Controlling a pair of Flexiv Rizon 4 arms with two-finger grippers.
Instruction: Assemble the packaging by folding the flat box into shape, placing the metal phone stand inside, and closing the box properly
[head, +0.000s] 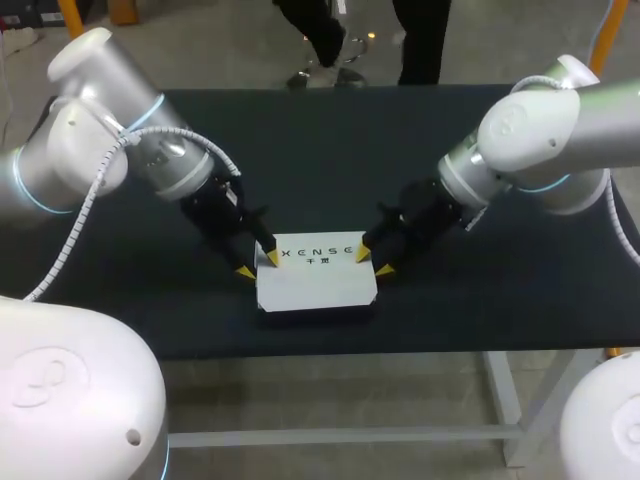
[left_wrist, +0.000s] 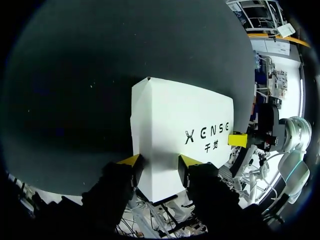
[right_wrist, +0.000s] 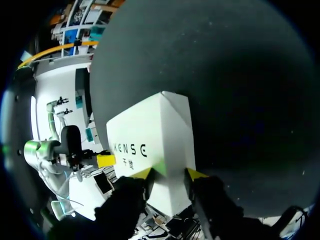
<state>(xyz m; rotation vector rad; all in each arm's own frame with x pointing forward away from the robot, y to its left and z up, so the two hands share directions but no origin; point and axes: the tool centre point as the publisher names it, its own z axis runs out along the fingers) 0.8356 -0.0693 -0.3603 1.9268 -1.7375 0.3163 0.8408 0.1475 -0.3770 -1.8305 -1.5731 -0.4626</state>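
left arm (head: 120, 150): in from the left of the head view, slanting down toward the middle of the worktop (head: 330, 150), with a ribbed white cable (head: 85, 200) looped along its outer side.

left hand (head: 258, 264): at the far-left corner of the box (head: 318, 282). Fingers apart and straddling that corner, one yellow fingertip (head: 272, 257) on the top face just left of the print (head: 317, 254), the other (head: 244, 271) against the left wall. Clamped on the left end of the box. Same straddle in the left wrist view, with white card showing between the two tips.

box: white cardboard, folded into shape and shut, lid lying flat. Held up off the worktop between the two hands, close to its near edge, about midway between left and right, long sides running left to right. Dark print along the far part of the top face.

right hand (head: 373, 262): at the far-right corner of the box, mirroring the left hand. Fingers apart, one yellow fingertip (head: 362, 253) on the top face just right of the print, the other (head: 385, 270) against the right wall. Holding the right end of the box. The box's upper right edge runs between the tips in the right wrist view.

right arm (head: 540, 130): in from the right of the head view, angled down toward the box.

worktop: dark and matte.
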